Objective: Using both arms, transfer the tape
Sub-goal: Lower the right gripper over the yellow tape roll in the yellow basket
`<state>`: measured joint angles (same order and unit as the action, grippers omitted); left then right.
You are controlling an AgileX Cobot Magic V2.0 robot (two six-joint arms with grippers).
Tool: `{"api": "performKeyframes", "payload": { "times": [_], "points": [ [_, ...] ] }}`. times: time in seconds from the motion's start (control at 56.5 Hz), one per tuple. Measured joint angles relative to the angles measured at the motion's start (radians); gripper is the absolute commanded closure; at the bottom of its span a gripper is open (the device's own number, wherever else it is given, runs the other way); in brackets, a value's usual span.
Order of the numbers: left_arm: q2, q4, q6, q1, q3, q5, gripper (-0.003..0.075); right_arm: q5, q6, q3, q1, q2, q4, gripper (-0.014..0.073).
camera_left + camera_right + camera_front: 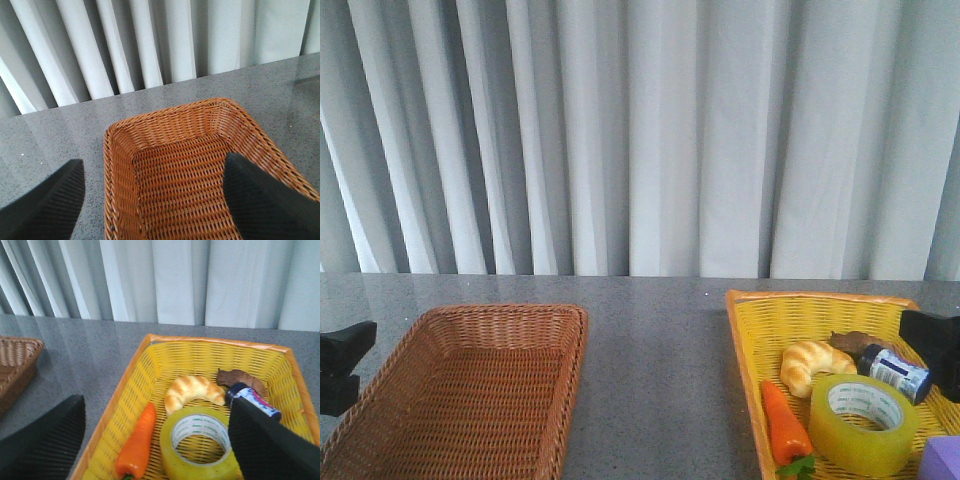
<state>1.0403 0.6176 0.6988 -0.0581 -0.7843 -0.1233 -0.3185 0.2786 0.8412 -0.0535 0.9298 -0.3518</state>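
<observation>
The tape (863,423), a wide translucent yellow roll with a white printed core, lies flat in the yellow basket (760,330) at the front right. It also shows in the right wrist view (199,445). My right gripper (157,440) is open and empty above the basket, its fingers straddling the tape and the carrot (138,442); in the front view it shows at the right edge (935,350). My left gripper (155,200) is open and empty over the brown wicker basket (120,150); in the front view it shows at the left edge (342,365).
The yellow basket also holds an orange carrot (783,422), a croissant (812,364), a small dark bottle with a blue-and-white label (894,372) and a brown piece (852,341). A purple block (942,461) sits at its front right corner. The brown wicker basket (470,330) stands at the front left. Grey curtains hang behind the table.
</observation>
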Motion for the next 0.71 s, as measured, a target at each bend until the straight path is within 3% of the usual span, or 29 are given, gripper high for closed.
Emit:
{"api": "performKeyframes", "payload": {
  "times": [0.248, 0.371, 0.707],
  "points": [
    [0.0, 0.001, 0.0, 0.0, 0.0, -0.004, 0.0147, -0.095, -0.012, 0.072, 0.005, 0.087, 0.002, 0.0015],
    [0.002, 0.002, -0.001, 0.0, 0.0, -0.042, 0.0147, -0.184, -0.073, 0.176, 0.056, 0.192, 0.014, 0.0015],
    [0.066, 0.006, -0.001, 0.0, 0.0, -0.119, 0.0147, -0.549, -0.157, 0.526, 0.201, 0.553, 0.138, 0.0015]
  ]
}}
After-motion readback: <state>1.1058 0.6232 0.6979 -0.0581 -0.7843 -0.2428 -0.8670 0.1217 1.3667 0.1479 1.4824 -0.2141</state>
